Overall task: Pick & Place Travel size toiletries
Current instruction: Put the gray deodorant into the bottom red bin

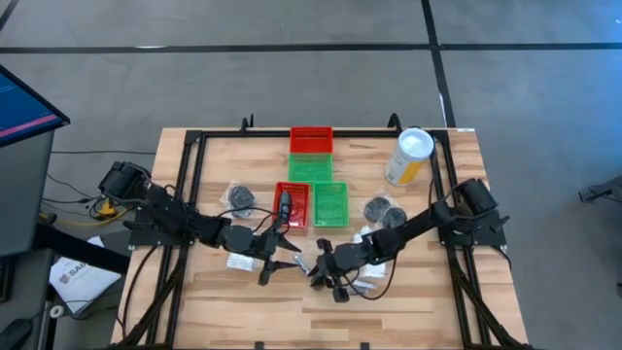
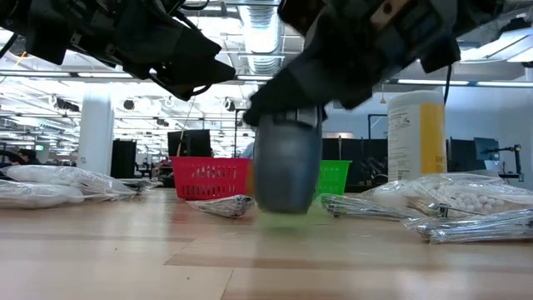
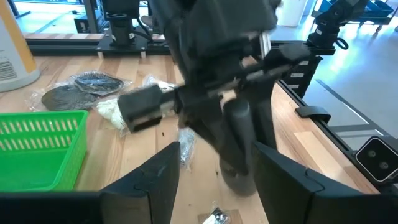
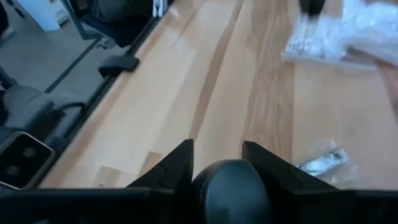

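My right gripper (image 1: 324, 272) (image 4: 217, 146) is shut on a small dark grey bottle (image 2: 287, 171) at the middle of the table's near half. My left gripper (image 1: 267, 264) (image 3: 216, 149) hangs open just left of it, its fingers pointing at the bottle (image 3: 239, 155) without touching. White crinkly sachets (image 2: 466, 196) lie on the table to the right and another sachet (image 2: 50, 185) to the left. Flat dark round tins (image 1: 384, 209) lie in clear wrap right of the trays, another tin (image 1: 240, 199) to their left. A silvery tube (image 4: 320, 163) lies near the bottle. My right gripper pinches the grey bottle by its top end (image 4: 230, 180) between the two fingers, coming from above at a slant. The bottle hangs upright below the fingers, its base (image 2: 287, 208) clear of the table top.
Red trays (image 1: 311, 139) (image 1: 291, 204) and green trays (image 1: 309, 167) (image 1: 330, 204) sit at the table's middle. A tall yellow canister with a white lid (image 1: 408, 156) stands far right. Bare wood (image 1: 243, 311) runs along the near edge.
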Robot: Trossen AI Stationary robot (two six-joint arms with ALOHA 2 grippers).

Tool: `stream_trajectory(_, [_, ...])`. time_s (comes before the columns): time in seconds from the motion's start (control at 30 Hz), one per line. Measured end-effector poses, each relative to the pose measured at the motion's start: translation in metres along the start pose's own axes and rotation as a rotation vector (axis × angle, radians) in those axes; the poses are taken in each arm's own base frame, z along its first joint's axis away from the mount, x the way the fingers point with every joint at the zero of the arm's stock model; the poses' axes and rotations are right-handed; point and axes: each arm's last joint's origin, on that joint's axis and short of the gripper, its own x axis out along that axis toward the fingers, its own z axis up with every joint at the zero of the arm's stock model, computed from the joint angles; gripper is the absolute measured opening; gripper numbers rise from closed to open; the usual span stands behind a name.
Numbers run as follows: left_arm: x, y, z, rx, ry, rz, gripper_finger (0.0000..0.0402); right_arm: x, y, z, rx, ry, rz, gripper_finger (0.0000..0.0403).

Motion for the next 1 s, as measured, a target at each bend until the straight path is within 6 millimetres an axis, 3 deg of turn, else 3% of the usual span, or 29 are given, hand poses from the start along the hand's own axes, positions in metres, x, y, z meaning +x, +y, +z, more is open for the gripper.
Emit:
stream_trajectory(0.2, [0.0,0.0,0.0,0.0,0.0,0.0,0.0186,-0.015,-0.001,0.014,-0.019,-0.013,-0.023,0.0107])
stream_trajectory(0.63, [0.0,0.002,0.001,-0.009,-0.012,0.059,0.0186,-0.067,-0.012,0.06,-0.067,-0.133,-0.074,0.0101])
stream_trajectory(1.0, [0.003,0.027,0.011,-0.072,-0.105,0.158,0.0209,-0.076,-0.038,0.07,-0.065,-0.19,-0.186,0.0101])
